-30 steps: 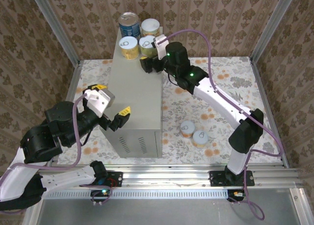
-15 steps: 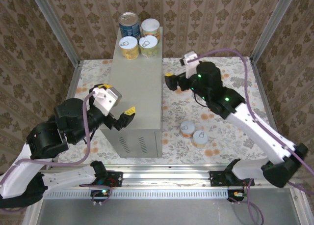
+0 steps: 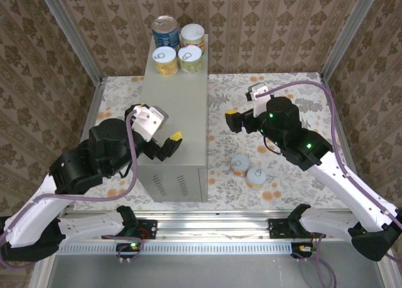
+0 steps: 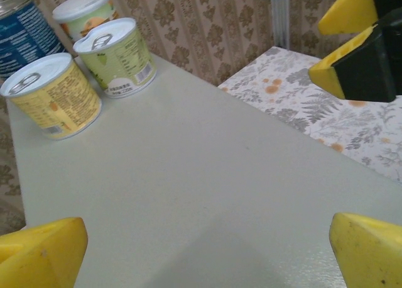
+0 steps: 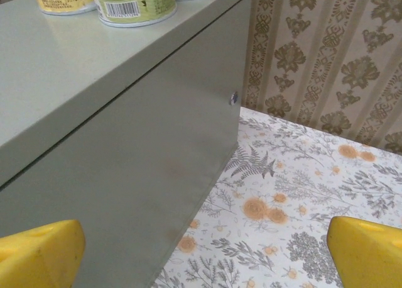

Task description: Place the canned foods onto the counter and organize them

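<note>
left hand gaped wide, empty, above bench | right hand gaped wide, empty, beside bench's right wall | four cans stood clustered at bench's far end | two cans sat side by side on floral floor

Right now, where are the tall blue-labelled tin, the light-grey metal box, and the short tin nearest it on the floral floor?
Tall blue-labelled tin (image 3: 165, 24): top view, silver lid.
Light-grey metal box (image 3: 179, 105): top view, bare top face.
Short pale-lidded floor tin (image 3: 240, 165): top view, pale lid.
</note>
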You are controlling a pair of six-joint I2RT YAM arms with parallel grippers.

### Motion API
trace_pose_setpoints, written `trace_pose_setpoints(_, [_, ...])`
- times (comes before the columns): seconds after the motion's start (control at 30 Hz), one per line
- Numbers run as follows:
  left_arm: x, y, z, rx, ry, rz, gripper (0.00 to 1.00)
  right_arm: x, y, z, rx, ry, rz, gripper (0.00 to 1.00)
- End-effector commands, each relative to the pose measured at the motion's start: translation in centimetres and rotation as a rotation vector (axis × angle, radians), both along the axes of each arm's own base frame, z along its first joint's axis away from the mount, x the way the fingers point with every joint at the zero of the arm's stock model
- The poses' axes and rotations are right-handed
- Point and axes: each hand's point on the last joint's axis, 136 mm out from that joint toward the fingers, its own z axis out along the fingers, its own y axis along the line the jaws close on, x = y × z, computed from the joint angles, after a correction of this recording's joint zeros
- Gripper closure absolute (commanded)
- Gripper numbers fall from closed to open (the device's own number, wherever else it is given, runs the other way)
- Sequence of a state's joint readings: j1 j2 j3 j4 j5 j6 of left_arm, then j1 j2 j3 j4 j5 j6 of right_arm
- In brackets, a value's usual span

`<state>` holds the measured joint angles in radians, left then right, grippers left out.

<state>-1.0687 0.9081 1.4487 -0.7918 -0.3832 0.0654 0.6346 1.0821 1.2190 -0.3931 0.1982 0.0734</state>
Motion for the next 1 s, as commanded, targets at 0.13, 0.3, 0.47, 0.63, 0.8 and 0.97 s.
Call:
trace_pose_setpoints(0.13, [1.4,2.7,0.2,-0.044,0.009,0.142,0.0,3.1,3.7,3.6,0.03,-0.064,0.079,0.0])
trace_pose_setpoints(0.3, [1.5,3.9,-0.6,-0.056,0.035,0.153,0.0,5.7,6.0,5.7,0.041,-0.092,0.104,0.04])
trace_pose_setpoints(0.47, [1.5,5.0,-1.3,-0.053,0.054,0.158,0.0,9.1,9.0,5.8,0.044,-0.076,0.124,0.08])
trace_pose_setpoints(0.63, [1.4,5.5,-1.8,-0.055,0.073,0.149,0.0,12.0,11.1,5.7,0.052,-0.081,0.119,0.09])
trace_pose_setpoints(0.8, [1.5,5.5,-2.3,-0.053,0.088,0.142,0.0,14.2,12.5,5.5,0.051,-0.078,0.111,0.09])
trace_pose_setpoints(0.97, [1.5,5.6,-2.4,-0.06,0.094,0.139,0.0,15.8,12.7,4.7,0.035,-0.066,0.067,0.09])
